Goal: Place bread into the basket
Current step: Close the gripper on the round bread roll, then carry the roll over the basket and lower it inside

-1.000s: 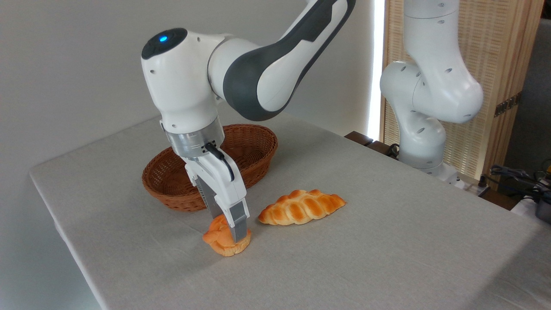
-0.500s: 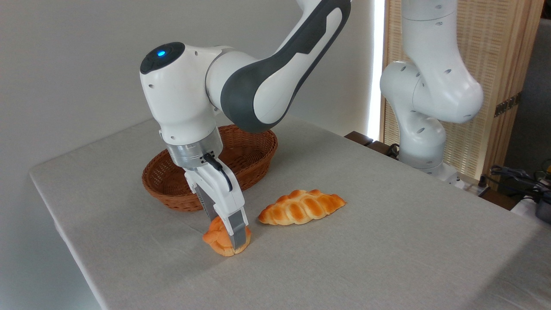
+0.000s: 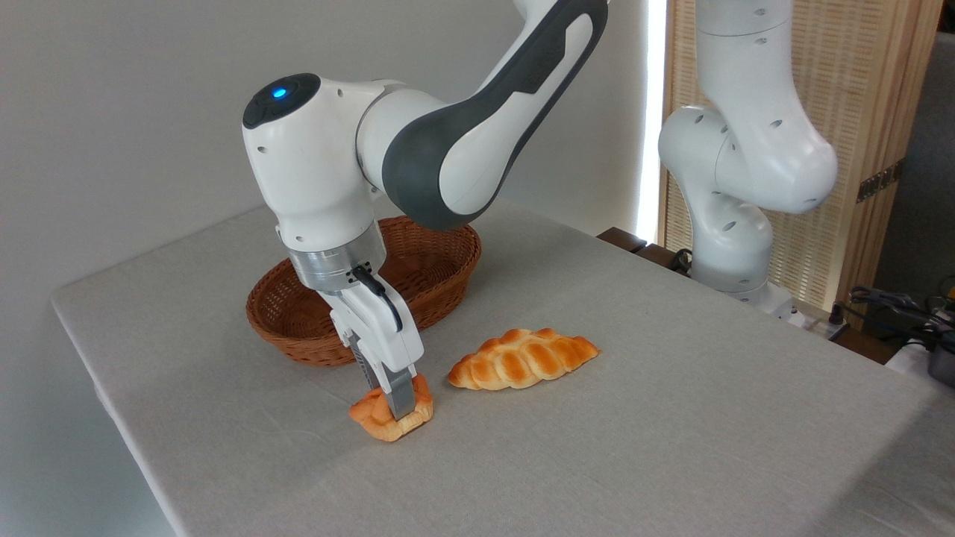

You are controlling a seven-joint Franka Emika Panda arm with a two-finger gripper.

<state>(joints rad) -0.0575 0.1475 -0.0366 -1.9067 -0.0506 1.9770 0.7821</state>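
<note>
Squeezing bread (image 3: 389,418), tool (image 3: 397,406) clamped; far finger hidden; basket (image 3: 298,328) partly blocked.

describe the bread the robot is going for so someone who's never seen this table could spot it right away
Start at the brown wicker basket at the back left of the table. Just in front of it the gripper is pinched on a small round orange bun. Unlike the longer braided loaf to its right, it is squat and lumpy.

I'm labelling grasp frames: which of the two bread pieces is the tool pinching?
The small round bun at the table's front, squeezed between the tool fingers. The longer braided loaf lies untouched to its right.
</note>
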